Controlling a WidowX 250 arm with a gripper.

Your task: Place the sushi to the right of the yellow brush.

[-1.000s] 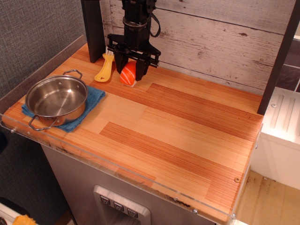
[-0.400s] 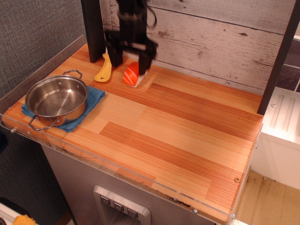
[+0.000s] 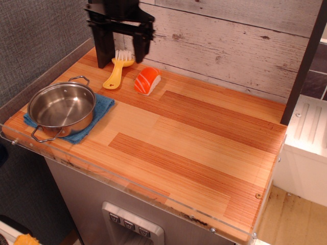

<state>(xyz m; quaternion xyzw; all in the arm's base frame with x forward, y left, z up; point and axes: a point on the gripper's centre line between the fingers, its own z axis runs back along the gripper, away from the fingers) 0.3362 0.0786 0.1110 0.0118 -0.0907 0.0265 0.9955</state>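
The sushi [image 3: 147,80], orange top with pale stripes over a white base, lies on the wooden table near the back wall. The yellow brush [image 3: 117,71], white bristles toward the wall, lies just left of it with a small gap between them. My gripper [image 3: 121,47] is open and empty, raised above the brush's bristle end, up and left of the sushi. Its black fingers [image 3: 140,46] hang apart and touch nothing.
A steel pot [image 3: 61,108] sits on a blue cloth [image 3: 101,108] at the table's left front. A dark post [image 3: 103,35] stands behind the brush. A dark bar [image 3: 302,66] leans at the right edge. The plank wall [image 3: 230,41] backs the table.
My gripper let go of the sushi, which stays on the table right of the brush. The gripper rose and moved left, now over the brush.
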